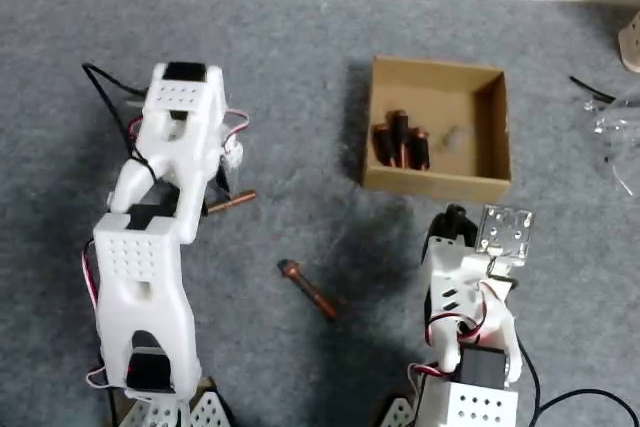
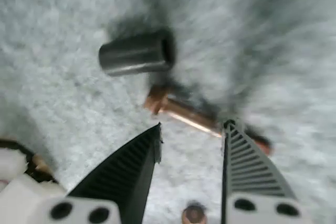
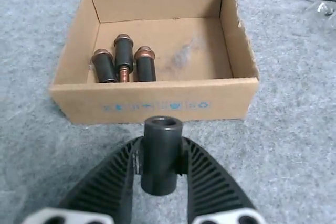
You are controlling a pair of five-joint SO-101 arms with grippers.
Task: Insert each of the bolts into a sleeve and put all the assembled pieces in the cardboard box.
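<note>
Progress: three assembled pieces (image 3: 123,61) lie in the cardboard box (image 3: 157,103). Your right gripper (image 3: 161,149) clamps a sleeve (image 3: 161,166) upright just outside the box. Your left gripper (image 2: 192,126), fingers spread, is over a bolt (image 2: 181,111) well apart from the box. With the second bolt (image 1: 310,289) loose too, two assemblies seemingly remain.

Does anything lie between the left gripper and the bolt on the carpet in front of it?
Nothing visible does. The left gripper is open right at the bolt, which lies on the carpet at its fingertips. The loose sleeve lies beyond the bolt, on the far side, so it is not in between.
</note>
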